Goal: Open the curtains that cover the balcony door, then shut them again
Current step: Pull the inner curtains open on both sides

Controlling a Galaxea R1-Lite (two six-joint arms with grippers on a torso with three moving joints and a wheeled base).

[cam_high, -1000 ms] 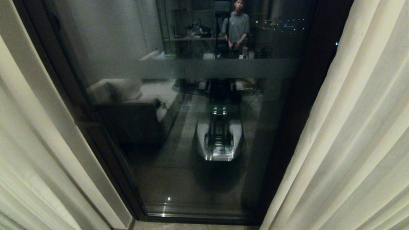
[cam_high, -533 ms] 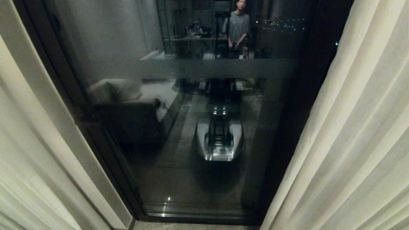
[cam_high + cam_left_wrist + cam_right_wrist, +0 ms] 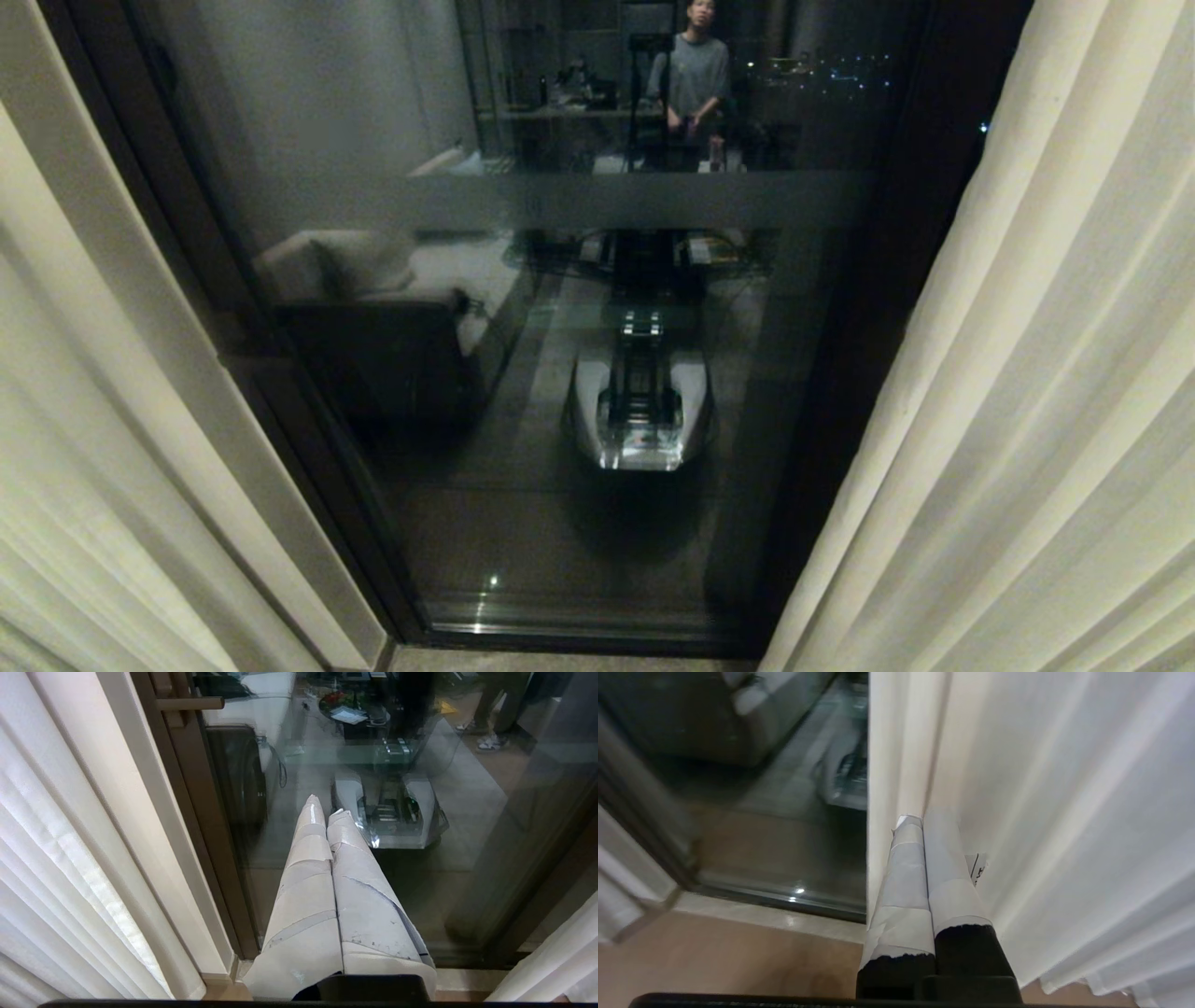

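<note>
The curtains hang parted in the head view, the left panel point(image 3: 75, 420) and the right panel point(image 3: 1046, 373) on either side of the balcony door point(image 3: 523, 523). Its dark glass carries a frosted band point(image 3: 635, 201). Neither arm shows in the head view. In the left wrist view my left gripper point(image 3: 325, 807) is shut and empty, its taped fingers pointing at the glass beside the door frame point(image 3: 205, 826), with the left curtain point(image 3: 70, 858) off to one side. My right gripper point(image 3: 923, 817) is shut and empty, its tips just in front of the right curtain's point(image 3: 1041, 812) straight inner edge.
The glass reflects my own base point(image 3: 642, 411), a sofa point(image 3: 355, 280) and a person point(image 3: 695, 75) standing behind me. A brown bar handle point(image 3: 189, 703) sits on the door frame. A strip of wooden floor point(image 3: 714, 961) runs along the door sill.
</note>
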